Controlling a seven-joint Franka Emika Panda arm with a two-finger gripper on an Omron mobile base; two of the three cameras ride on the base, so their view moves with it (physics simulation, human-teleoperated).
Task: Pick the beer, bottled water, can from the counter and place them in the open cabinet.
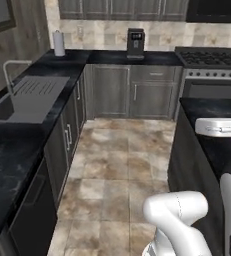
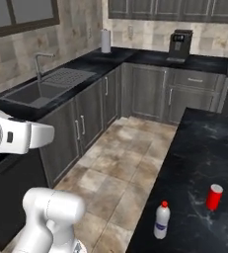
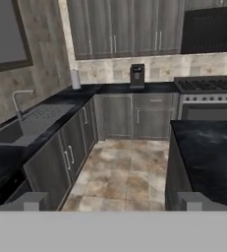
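On the black marble counter (image 2: 204, 143) at the right stand the bottled water (image 2: 161, 220), white with a red cap, near the front edge, and the red can (image 2: 214, 196) a little behind and to its right. Both are upright and apart. The beer and the open cabinet are out of view. My gripper (image 3: 112, 202) is open with nothing between its fingers, and its fingertips (image 3: 32, 201) rise at the bottom of the hand view. It is held high and looks across the kitchen, well away from the bottle and the can. The same counter (image 3: 208, 147) lies ahead to the right.
A sink (image 2: 31, 94) with a faucet sits in the left counter. A paper towel roll (image 1: 59, 43) and a coffee machine (image 1: 135, 42) stand on the back counter, and a stove (image 1: 209, 59) is at the back right. A tiled floor (image 1: 122, 155) runs between the counters.
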